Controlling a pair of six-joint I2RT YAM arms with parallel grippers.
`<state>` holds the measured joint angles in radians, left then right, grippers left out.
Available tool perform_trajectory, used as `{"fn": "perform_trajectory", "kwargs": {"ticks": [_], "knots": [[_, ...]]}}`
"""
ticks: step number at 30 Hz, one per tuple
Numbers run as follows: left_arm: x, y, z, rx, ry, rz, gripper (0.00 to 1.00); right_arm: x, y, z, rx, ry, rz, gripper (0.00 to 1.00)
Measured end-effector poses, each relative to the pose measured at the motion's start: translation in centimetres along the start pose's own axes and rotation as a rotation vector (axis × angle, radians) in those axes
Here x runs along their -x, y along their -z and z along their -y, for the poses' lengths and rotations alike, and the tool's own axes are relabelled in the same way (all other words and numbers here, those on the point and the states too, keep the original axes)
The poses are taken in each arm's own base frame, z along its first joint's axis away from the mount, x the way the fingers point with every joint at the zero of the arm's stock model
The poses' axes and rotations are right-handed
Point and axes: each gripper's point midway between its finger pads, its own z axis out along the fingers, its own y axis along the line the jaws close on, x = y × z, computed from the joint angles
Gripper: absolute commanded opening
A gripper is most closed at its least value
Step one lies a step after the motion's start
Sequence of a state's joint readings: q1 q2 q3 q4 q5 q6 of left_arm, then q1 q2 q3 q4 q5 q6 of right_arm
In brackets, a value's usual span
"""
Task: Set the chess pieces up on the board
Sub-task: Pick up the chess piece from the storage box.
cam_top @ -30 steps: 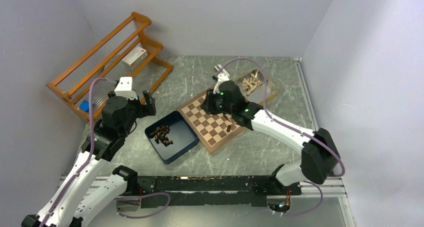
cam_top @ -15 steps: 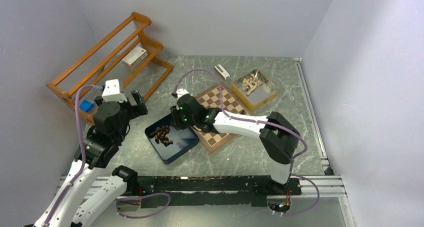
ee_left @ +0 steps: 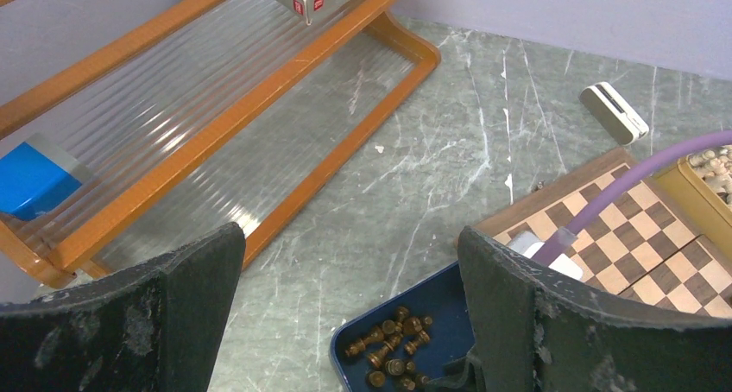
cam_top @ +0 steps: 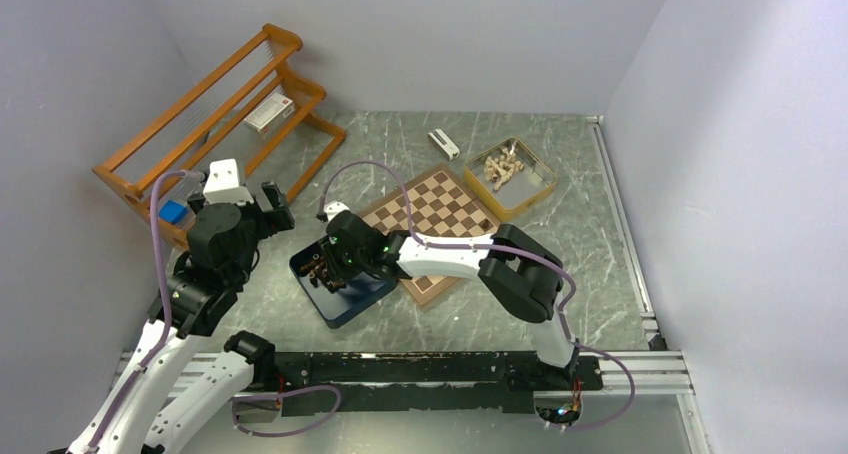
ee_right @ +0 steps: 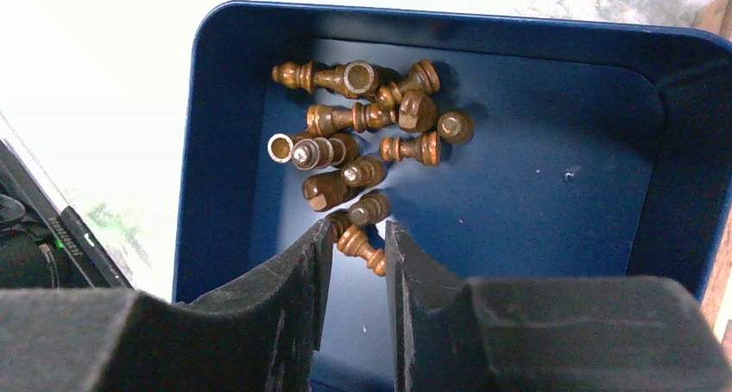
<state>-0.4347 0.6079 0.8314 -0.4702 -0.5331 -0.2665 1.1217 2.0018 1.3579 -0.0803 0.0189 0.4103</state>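
Grey marbled table [cam_top: 600, 264]: left gripper [ee_left: 345, 271] gapes wide, idle. Right gripper [ee_right: 356, 237], jaws narrowly parted and empty, straddles a pawn [ee_right: 361, 247] lying near the other pieces [ee_right: 362, 133] in the box [ee_right: 535, 193]; lower squarely, pinch its stem. Board [cam_top: 440, 209] lies just beyond.

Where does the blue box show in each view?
Top external: left of centre, the box sits just left of the board.
Left wrist: bottom centre, partly cut off.
Right wrist: fills the frame.
Shared landmark: the dark pieces heaped inside it.
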Motion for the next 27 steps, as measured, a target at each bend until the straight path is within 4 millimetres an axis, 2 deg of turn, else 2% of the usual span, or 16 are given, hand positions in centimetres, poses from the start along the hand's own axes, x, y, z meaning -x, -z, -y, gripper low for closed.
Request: {"fn": "perform_trajectory", "kwargs": {"ticks": [18, 27], "knots": [[0.0, 0.0, 0.0, 0.0, 0.0, 0.0, 0.98, -0.8, -1.5, 0.2, -0.015, 0.018, -0.02, 0.32], [0.0, 0.0, 0.0, 0.0, 0.0, 0.0, 0.98, -1.0, -2.2, 0.4, -0.024, 0.021, -0.025, 0.28]]}}
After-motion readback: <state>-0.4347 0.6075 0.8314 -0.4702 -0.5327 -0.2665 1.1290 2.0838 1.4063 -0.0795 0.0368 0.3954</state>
